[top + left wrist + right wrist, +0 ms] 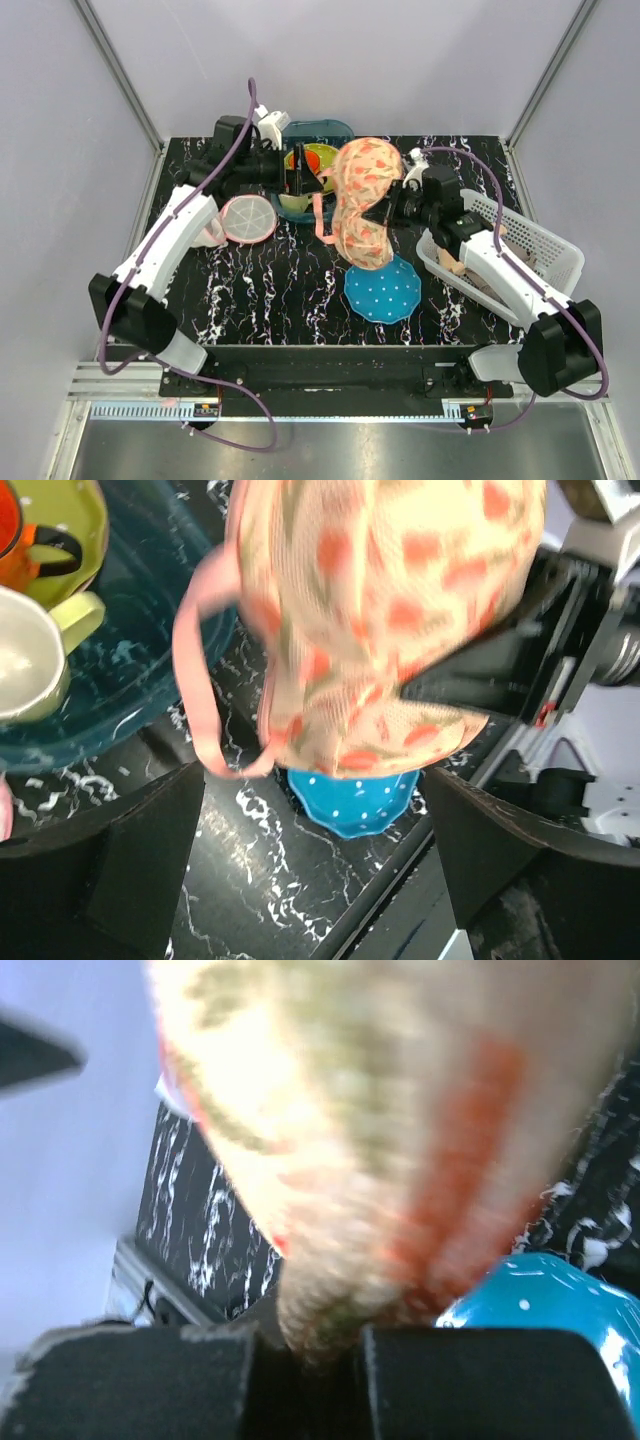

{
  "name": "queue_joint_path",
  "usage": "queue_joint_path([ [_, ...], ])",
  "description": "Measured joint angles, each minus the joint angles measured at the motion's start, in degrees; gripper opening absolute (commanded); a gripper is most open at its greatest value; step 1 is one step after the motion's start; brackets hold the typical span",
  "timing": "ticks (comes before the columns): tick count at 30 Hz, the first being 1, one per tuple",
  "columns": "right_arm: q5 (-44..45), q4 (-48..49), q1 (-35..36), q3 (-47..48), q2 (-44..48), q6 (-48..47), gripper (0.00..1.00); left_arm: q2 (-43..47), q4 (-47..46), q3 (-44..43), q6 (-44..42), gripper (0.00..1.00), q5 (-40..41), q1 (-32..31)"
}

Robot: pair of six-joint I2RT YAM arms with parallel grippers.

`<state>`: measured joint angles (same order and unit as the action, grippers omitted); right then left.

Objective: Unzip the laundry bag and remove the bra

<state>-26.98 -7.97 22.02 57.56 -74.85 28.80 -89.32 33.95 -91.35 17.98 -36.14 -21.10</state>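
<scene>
Right fingers (480, 1385) are clamped on the side of the bra, holding it up off the table (260, 290) over the middle, above the blue plate (383, 290). It's peach with red and green prints, bulging, its pink strap (322, 222) dangling in a loop. Left fingers (130, 860) are spread wide, clear of it.

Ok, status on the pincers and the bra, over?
Left pincer open, beside bra. Right pincer shut on it, bra held up over blue plate. Pink strap hanging loose.
</scene>
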Motion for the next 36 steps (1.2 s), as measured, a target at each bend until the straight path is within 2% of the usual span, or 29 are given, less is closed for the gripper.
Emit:
queue_joint_path([
  [4,11.17,-10.93,-0.04,7.3,-3.61,9.64,0.0,6.4,1.81,4.04,-1.31,0.94,10.56,-4.79],
  [9,22.6,-21.55,-0.07,15.02,-9.46,23.61,0.0,12.02,1.88,7.06,-3.15,0.94,17.59,-13.94],
  [14,26.14,-27.41,-0.33,15.19,-12.79,38.99,0.0,10.47,0.61,9.33,-3.41,0.95,26.25,-23.82],
  [17,26.1,-28.83,-0.33,15.19,-14.69,44.13,0.0,7.04,-0.04,9.57,-3.17,0.97,32.17,-29.81],
  [22,26.08,-29.64,-0.33,14.69,-15.28,48.11,0.0,1.31,-1.49,10.54,-3.91,0.98,40.15,-36.98],
  [30,26.08,-30.93,-0.33,14.14,-15.26,49.66,0.0,-4.11,-4.26,11.89,-6.84,0.97,45.99,-38.14],
  [35,25.97,-30.93,-0.33,14.14,-15.26,50.12,0.0,-7.69,-4.52,11.89,-8.59,0.86,48.78,-38.36],
  [36,25.86,-30.93,-0.33,14.14,-15.26,50.23,0.0,-7.96,-4.55,11.89,-8.85,0.74,49.27,-38.38],
])
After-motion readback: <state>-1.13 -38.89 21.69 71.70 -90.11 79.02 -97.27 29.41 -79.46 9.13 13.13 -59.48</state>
